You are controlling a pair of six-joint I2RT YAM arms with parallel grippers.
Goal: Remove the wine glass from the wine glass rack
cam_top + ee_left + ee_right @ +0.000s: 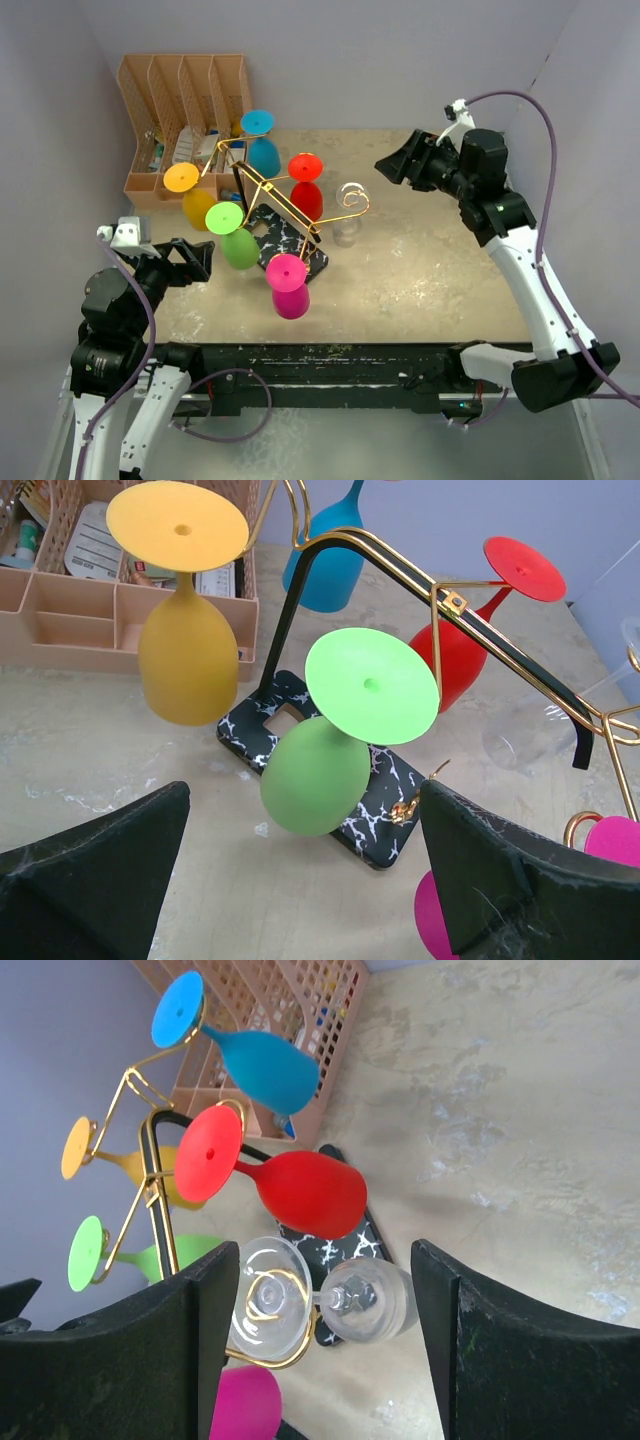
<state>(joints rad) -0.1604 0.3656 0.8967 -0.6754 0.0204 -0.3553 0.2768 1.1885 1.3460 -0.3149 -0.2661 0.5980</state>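
Observation:
The gold wire wine glass rack [285, 205] stands on its black marble-look base [272, 232] mid-table. Blue [262, 150], red [306, 195], yellow [197, 205], green [238, 245], magenta [290, 295] and clear [348, 225] wine glasses hang upside down from its arms. My left gripper [195, 258] is open and empty, left of the green glass [315, 770] and apart from it. My right gripper [395, 165] is open and empty, to the right of and beyond the rack. In the right wrist view the clear glass [370, 1300] lies between the fingers' lines but farther off.
An orange-brown slotted file organiser [180, 110] with small items stands at the back left, just behind the rack. Grey walls close in the table at the back and both sides. The table's black front edge [330, 350] runs between the arm bases.

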